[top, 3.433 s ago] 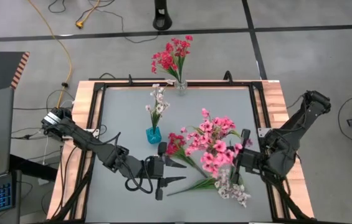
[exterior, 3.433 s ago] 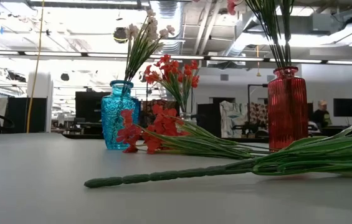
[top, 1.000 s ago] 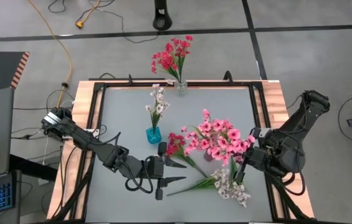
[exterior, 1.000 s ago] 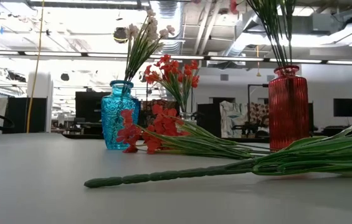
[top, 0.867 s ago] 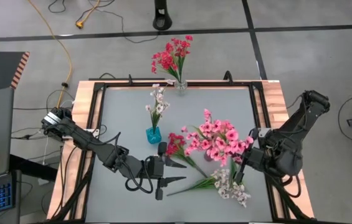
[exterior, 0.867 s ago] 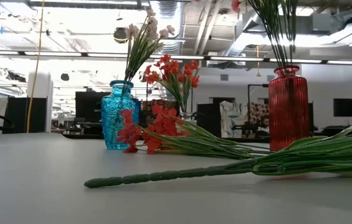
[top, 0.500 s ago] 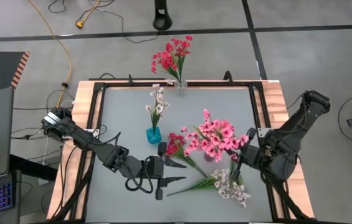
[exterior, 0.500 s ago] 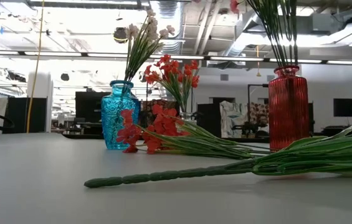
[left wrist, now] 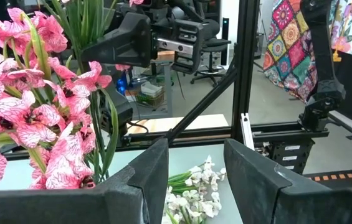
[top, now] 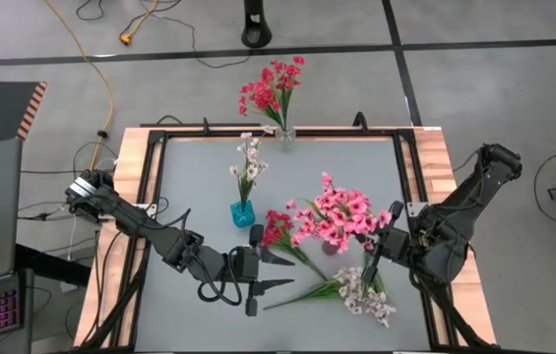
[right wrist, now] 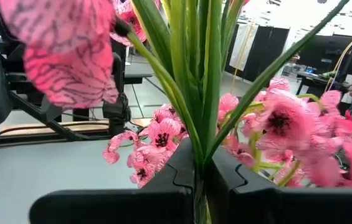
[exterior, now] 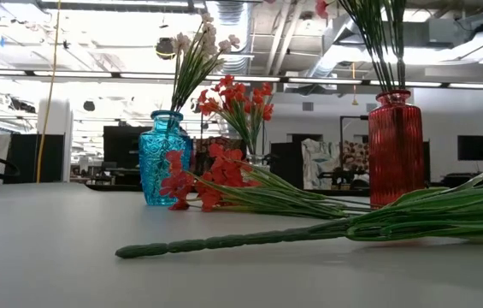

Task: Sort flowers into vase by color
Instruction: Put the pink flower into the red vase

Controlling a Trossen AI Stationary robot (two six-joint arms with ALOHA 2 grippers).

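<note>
My right gripper [top: 384, 243] is shut on a pink-blossomed sprig [top: 341, 216] above the red vase [exterior: 393, 150], which holds its green stems. A blue vase [top: 243, 212] holds white blossoms, and a clear vase [top: 284, 135] at the far edge holds red ones. A red sprig [top: 278, 228] and a white sprig [top: 364, 293] lie flat on the table. The white sprig's stem end [exterior: 147, 250] points toward the table's left. My left gripper [top: 279, 271] is open, level well above the table, beside the red sprig and touching nothing. My right gripper pinches the pink sprig's bundle of green stems [right wrist: 195, 146] between its two fingers [right wrist: 179, 177], below the blossoms. The fingers come level from the table's right and lie across the stems. The sprig stands upright. Its lower end sits in the red vase.
A black frame and wooden border [top: 135, 197] run round the grey table. Bare tabletop lies along the left side and the near left corner [top: 179, 315]. The three vases stand from the far edge to the table's middle. Beyond the table lies floor with cables.
My right gripper has shifted a little toward the table's far edge, still shut on the pink sprig, carrying the blossoms over the red vase. The left arm and the lying sprigs have kept still.
</note>
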